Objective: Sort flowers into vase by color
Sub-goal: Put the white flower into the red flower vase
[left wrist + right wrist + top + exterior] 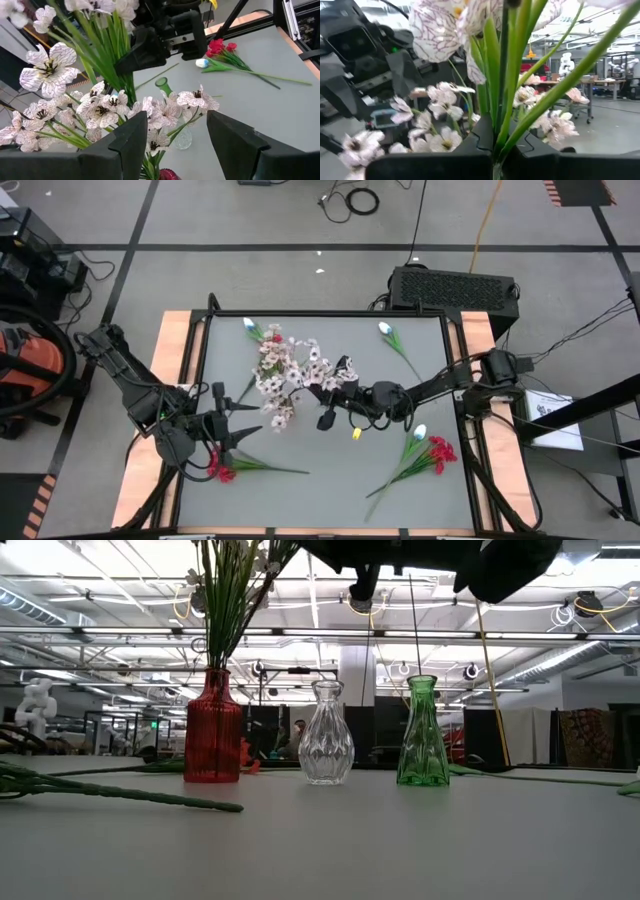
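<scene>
Overhead, you see the left gripper (222, 428) hanging with its fingers parted and nothing between them beside a red flower (222, 471) on the table (330, 480), and to its right the right gripper (335, 385) reaching into the pinkish-white blossoms (285, 375). Your low view shows the red vase (212, 728) that holds their stems, with the clear vase (326, 735) and green vase (422, 733) to its right. Your right wrist view shows its fingers clenched on a pinkish-white sprig's green stem (502, 100), the blooms just above them.
</scene>
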You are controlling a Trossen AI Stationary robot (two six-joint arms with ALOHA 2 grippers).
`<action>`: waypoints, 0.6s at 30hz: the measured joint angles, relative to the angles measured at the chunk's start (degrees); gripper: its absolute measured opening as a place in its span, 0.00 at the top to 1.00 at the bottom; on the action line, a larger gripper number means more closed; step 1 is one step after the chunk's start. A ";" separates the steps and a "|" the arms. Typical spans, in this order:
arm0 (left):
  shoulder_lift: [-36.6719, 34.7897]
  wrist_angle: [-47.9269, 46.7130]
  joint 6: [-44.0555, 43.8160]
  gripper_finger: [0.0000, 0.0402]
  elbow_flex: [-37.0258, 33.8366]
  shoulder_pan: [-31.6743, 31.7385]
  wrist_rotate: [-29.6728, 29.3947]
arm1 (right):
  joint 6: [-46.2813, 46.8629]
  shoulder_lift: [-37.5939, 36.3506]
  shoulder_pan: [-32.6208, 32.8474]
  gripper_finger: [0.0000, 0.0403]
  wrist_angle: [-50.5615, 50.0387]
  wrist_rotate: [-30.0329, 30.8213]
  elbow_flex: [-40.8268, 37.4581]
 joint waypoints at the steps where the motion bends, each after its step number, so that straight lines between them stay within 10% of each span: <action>1: 0.00 0.00 0.02 0.47 0.00 0.00 0.00 | 0.13 0.16 -0.01 1.00 0.22 -0.04 0.00; 18: 0.00 0.02 0.09 0.47 0.00 0.00 0.00 | 1.54 1.94 -1.14 1.00 2.78 -1.45 0.00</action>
